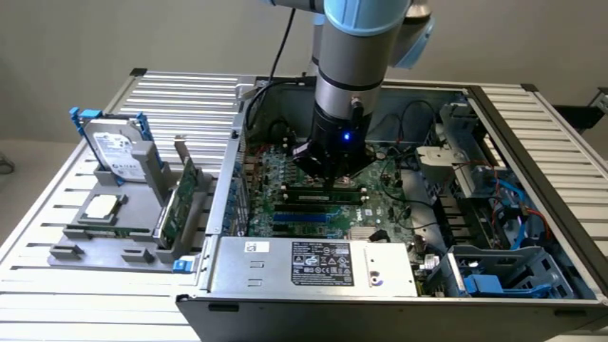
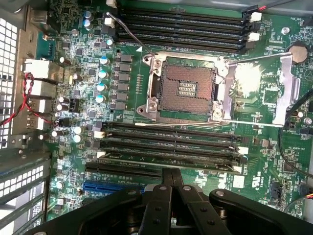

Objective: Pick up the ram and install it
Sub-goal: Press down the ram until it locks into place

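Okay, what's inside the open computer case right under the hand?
Under the shut hand lies the motherboard: black memory slots, one holding the ram, beside the open CPU socket. The hand covers the board beneath it.

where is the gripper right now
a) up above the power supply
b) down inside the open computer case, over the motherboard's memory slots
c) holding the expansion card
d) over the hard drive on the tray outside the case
b: in the exterior view the gripper is low inside the open case, and the wrist view shows its shut fingers just above the motherboard, at the memory slots.
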`<control>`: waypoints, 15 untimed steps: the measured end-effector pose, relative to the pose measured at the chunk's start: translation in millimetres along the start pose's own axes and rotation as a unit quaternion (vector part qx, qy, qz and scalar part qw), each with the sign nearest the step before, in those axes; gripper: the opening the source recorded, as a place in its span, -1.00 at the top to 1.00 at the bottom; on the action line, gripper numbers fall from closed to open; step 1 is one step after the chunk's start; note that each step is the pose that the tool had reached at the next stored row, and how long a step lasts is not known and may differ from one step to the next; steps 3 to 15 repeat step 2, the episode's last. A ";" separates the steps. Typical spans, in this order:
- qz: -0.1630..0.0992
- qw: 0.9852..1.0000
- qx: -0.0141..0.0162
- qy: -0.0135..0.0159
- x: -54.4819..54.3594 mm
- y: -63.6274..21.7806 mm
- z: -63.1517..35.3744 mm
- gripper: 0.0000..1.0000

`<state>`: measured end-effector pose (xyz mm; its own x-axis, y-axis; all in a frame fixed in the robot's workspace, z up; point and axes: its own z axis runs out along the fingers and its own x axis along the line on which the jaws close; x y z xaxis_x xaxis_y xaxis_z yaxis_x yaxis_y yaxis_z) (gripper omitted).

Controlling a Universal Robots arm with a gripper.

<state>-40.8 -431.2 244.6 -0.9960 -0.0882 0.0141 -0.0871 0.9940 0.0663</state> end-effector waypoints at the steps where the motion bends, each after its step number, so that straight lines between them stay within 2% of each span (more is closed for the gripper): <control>1: 0.000 1.000 0.000 0.000 0.0 0.0 0.0 0.79; 15: 0.000 1.000 0.000 0.000 0.0 0.0 0.0 0.79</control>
